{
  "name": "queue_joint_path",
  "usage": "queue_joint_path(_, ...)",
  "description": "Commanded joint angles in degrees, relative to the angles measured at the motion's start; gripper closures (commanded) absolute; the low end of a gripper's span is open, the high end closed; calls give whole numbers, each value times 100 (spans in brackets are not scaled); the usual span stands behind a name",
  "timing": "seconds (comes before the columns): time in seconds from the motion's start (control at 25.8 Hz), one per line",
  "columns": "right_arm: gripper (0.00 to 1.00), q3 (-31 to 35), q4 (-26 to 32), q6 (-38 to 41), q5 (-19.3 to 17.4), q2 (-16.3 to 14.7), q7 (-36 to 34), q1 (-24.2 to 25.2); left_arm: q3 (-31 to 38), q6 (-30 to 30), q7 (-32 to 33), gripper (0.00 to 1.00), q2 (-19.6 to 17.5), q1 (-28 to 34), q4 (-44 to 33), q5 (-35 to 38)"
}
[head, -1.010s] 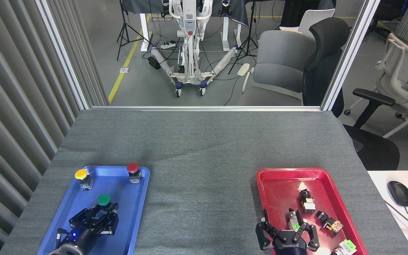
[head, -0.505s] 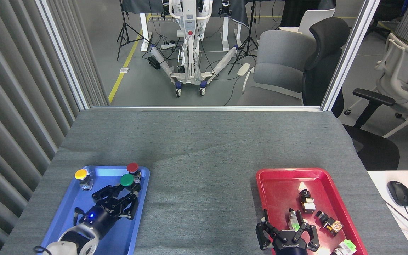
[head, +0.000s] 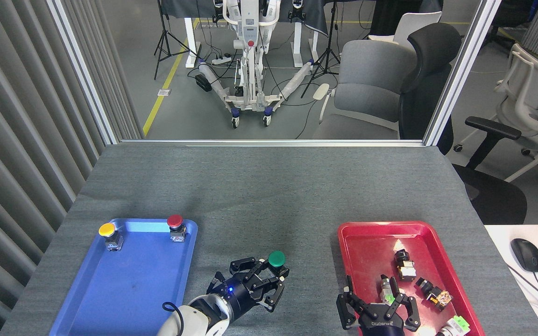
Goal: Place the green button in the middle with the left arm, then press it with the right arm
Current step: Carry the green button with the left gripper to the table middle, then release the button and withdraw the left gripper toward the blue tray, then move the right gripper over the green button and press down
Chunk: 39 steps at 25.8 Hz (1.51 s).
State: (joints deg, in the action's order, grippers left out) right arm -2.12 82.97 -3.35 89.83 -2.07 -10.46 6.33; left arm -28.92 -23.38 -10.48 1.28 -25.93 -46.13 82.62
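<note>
My left gripper [head: 269, 275] clamps the green button [head: 276, 259] over the middle [head: 269, 214]; my right gripper [head: 378, 308] hangs spread and empty over the red tray [head: 367, 233]

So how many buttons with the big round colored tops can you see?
3. The yellow button and red button stand at the far end of the blue tray. The green button is in the left gripper, over the grey table.

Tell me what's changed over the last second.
The left gripper, shut on the green button, carried it rightward out of the blue tray to above the middle. The right gripper stayed open over the red tray; yellow and red buttons unmoved.
</note>
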Motion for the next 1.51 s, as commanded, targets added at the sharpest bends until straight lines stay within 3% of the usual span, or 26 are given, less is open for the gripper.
queue_joint_path(0.0, 0, -7, 9, 1, 0, 23, 0, 0, -52, 8, -42, 100, 118, -27, 386, 26)
queue_joint_path(0.08, 0, -25, 35, 1, 0, 40, 0, 0, -87, 8, -68, 98, 153, -62, 535, 34)
queue_joint_path(0.16, 0, -51, 53, 10, 0, 40, 0, 0, -122, 26, -77, 86, 206, -79, 614, 26)
queue_joint_path(0.19, 1, -60, 53, 10, 0, 49, 0, 0, -122, 114, -77, 71, 223, -79, 623, 8)
queue_joint_path(0.23, 1, -60, 62, 10, 0, 58, 0, 0, -122, 272, -68, 42, 258, -70, 605, 8)
queue_joint_path(0.27, 1, -69, 79, 10, 0, 67, 0, 0, -122, 404, -59, 0, 285, -70, 597, -36)
queue_joint_path(0.39, 5, -69, 88, 27, 9, 67, 0, 0, -122, 378, -42, 0, 276, 26, 228, -45)
queue_joint_path(0.5, 8, -78, 88, 36, 17, 75, 0, 0, -96, 430, 37, 0, 144, 369, -792, -53)
queue_joint_path(0.58, 9, -78, 88, 36, 17, 75, 0, 0, -52, 457, 73, 0, -251, 536, -1504, -80)
queue_joint_path(0.66, 16, -95, 88, 45, 17, 75, 0, 0, 45, 492, 187, 0, -629, 659, -2067, -150)
queue_joint_path(0.82, 62, -253, 88, 106, 26, 110, 0, -35, 1055, 913, 196, 0, -1236, 1599, -3147, -431)
queue_joint_path(0.97, 100, -429, 97, 274, 422, 190, 9, -106, 2321, 1828, -156, 0, -1385, 2584, -3429, -387)
queue_joint_path(1.2, 100, -921, 35, 230, 589, 321, 79, -273, 3121, 1828, -235, 0, -1579, 3111, -3455, -458)
queue_joint_path(1.48, 100, -1361, -430, 45, 598, 488, 343, -598, 3191, 1810, -217, 0, -1587, 3058, -3385, -475)
